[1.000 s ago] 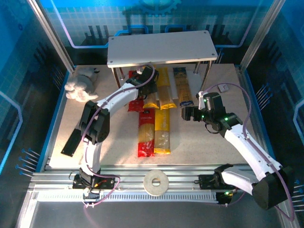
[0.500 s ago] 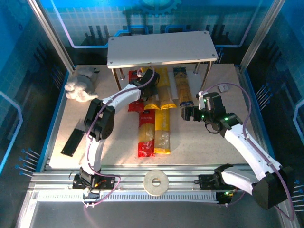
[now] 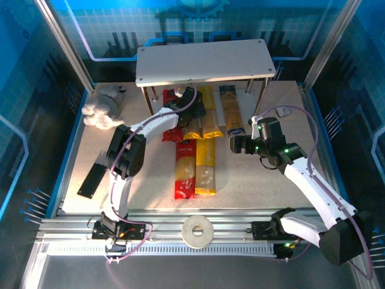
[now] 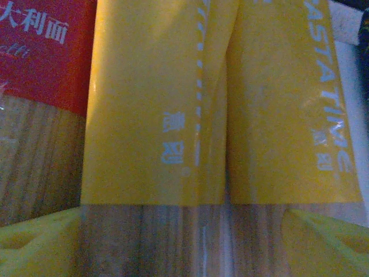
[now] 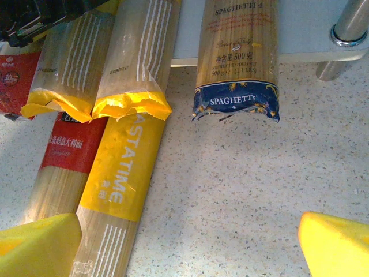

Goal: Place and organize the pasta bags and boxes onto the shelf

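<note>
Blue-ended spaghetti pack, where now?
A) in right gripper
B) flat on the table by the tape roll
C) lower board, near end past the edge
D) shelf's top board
C: the blue-ended pack lies on the lower board, its blue end sticking out past the board's front edge.

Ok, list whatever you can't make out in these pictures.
- Top view: the left gripper hides the far part of the left yellow pack on the shelf.
- Top view: the left arm covers most of a red pack.
- Left wrist view: pack lettering blurred, cut by edges.
- Top view: small grey object, too small to identify.
</note>
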Controlling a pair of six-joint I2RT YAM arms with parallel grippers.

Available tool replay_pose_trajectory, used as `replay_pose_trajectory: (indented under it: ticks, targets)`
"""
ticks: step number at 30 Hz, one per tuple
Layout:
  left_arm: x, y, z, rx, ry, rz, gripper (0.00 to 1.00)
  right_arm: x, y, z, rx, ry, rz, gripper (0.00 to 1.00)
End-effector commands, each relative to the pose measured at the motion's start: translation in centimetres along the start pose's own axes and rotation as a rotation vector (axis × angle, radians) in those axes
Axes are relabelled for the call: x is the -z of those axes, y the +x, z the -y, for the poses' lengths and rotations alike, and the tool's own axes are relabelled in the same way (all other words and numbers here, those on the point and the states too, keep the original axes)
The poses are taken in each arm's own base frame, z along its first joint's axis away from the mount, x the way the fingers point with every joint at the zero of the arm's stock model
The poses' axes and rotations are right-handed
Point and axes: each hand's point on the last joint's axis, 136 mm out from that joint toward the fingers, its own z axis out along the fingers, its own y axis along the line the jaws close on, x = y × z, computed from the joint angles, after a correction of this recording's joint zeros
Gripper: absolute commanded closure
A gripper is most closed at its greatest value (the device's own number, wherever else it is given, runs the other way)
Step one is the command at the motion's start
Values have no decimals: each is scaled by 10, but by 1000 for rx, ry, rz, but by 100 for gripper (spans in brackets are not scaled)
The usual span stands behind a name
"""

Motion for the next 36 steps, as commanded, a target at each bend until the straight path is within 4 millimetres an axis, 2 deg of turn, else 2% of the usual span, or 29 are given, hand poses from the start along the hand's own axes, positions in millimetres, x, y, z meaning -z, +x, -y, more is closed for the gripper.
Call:
replay_pose_trajectory:
  ticks: [1,5,9,14,18,21,23,25,28,30,34,36]
  targets:
    - [28,-27,20,-13,109,94,12,4,1,4,-1,5,-6,3]
    - [46,-33,28,-32,156,138,10,5,1,2,-8,-2,-9,3]
    - [68,-27,38,-93,197,155,9,6,3,2,-13,-3,-17,3]
    - [105,2,47,-203,236,150,10,7,10,-2,-14,-15,-48,3]
    - [149,31,41,-279,247,147,10,4,26,-10,-9,-27,-109,3]
    - [184,52,23,-327,212,159,10,-2,46,-26,3,-54,-169,2]
    - [202,62,-1,-324,162,171,10,-9,64,-39,3,-71,-217,2]
    - [216,71,-34,-271,113,171,10,-20,84,-52,0,-82,-261,2]
    - [228,83,-76,-210,44,163,9,-36,105,-71,-22,-92,-319,1]
    - [233,89,-97,-189,8,158,8,-48,112,-83,-28,-95,-347,0]
    - [243,90,-122,-122,14,173,7,-71,122,-97,11,-38,-391,0]
    - [248,89,-131,-100,23,183,7,-83,125,-96,20,11,-406,0]
